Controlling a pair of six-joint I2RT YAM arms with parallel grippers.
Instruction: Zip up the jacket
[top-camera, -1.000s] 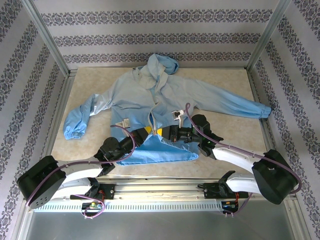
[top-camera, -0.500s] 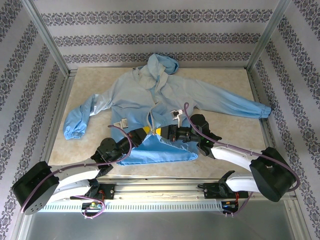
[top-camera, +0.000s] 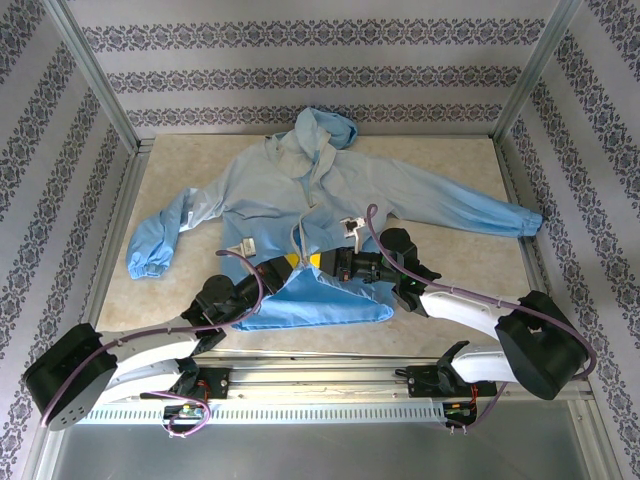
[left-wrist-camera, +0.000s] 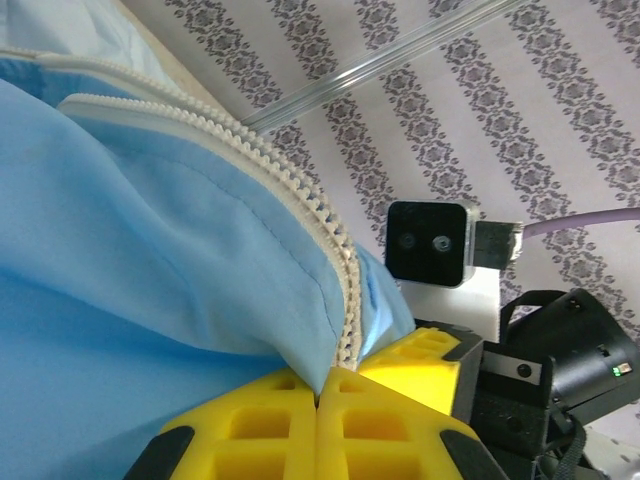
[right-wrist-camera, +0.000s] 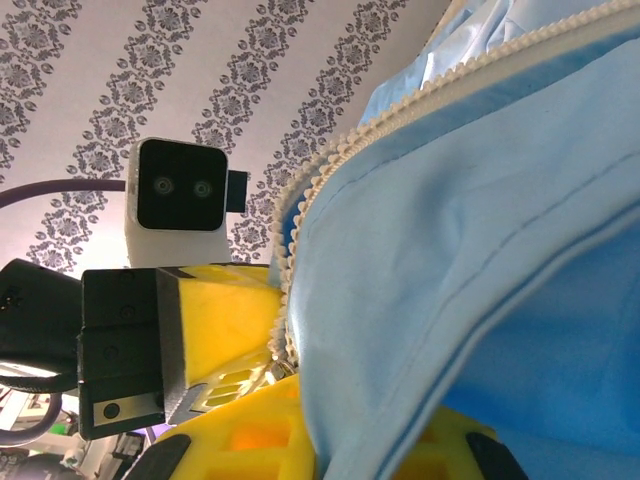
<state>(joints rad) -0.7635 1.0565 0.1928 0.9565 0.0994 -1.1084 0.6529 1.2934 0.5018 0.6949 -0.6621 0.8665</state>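
jacket (top-camera: 270, 195), two small white tabs (top-camera: 245, 247), illegible

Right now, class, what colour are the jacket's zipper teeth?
Whitish zipper teeth on the light-blue jacket, clearest from the left wrist.

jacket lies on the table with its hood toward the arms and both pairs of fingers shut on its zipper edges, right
Wrong in one respect: the hood points away from the arms, toward the far wall, as the top external view shows. The rest stands: the jacket lies on the table, and the left fingers and right fingers are shut on its zipper edges.
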